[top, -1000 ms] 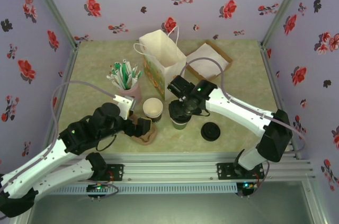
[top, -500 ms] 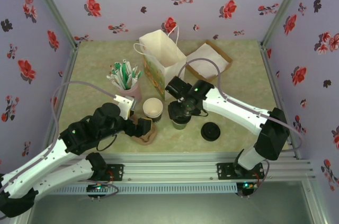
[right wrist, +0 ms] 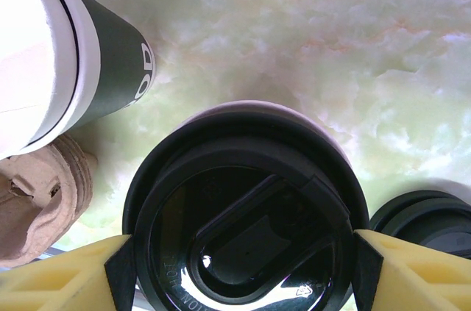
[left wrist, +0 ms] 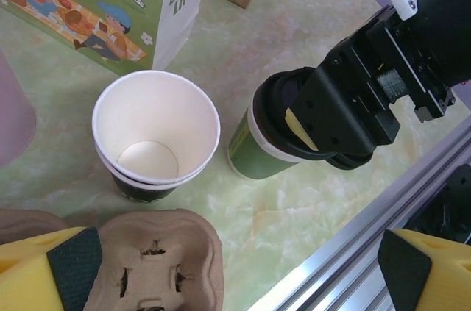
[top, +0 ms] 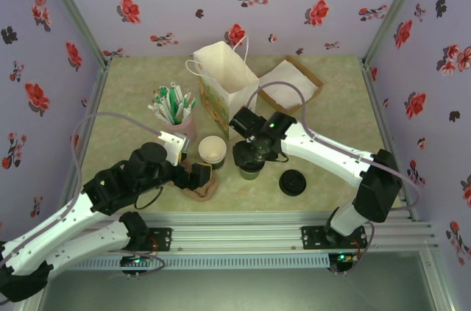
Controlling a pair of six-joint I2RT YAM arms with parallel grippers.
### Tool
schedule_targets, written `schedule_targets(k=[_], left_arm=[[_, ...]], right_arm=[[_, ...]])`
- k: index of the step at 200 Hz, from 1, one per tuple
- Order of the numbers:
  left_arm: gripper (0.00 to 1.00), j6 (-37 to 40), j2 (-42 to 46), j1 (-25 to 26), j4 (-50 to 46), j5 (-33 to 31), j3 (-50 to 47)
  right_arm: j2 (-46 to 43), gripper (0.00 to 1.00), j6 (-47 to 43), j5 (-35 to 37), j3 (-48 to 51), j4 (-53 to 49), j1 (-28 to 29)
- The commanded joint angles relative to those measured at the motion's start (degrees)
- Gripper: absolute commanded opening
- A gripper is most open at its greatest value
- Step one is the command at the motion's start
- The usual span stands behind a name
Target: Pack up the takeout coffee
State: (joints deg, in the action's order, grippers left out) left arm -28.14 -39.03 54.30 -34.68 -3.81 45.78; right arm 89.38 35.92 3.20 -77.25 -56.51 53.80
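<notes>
Nearest: left gripper (top: 195, 177) spread wide over one pulp carrier (left wrist: 158, 267). Mid-table: two cups standing, open cup (left wrist: 156, 131) beside takeout coffee (left wrist: 254, 156), lid (right wrist: 243, 201) pinched by right gripper (right wrist: 239, 270). Loose nearby: second lid (top: 293, 182). Open cup possibly two nested; coffee's wall mostly hidden from above.

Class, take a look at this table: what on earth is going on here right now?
Two robot arms are packing takeout coffee. The right gripper has its jaws closed around the black lid of a dark cup standing upright on the table. The left gripper hovers with jaws wide open over a brown cup carrier, holding nothing. An empty, lidless cup stands beside the lidded one, a spare lid lies nearby, and a paper bag stands behind.
</notes>
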Motion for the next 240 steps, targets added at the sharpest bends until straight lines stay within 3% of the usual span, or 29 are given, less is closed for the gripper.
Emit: schedule_targets(k=[1,240], left_arm=[[0.99,-0.71,0.00,-0.51,0.89,0.56,-0.69],[0.99,-0.68,-0.07,-0.52,1.28,0.66,-0.99]], right_arm=[[0.81,0.74,-0.32,1.10,0.78,0.69,0.50],[0.01,0.73,0.25,3.73,0.10,-1.07,0.73]])
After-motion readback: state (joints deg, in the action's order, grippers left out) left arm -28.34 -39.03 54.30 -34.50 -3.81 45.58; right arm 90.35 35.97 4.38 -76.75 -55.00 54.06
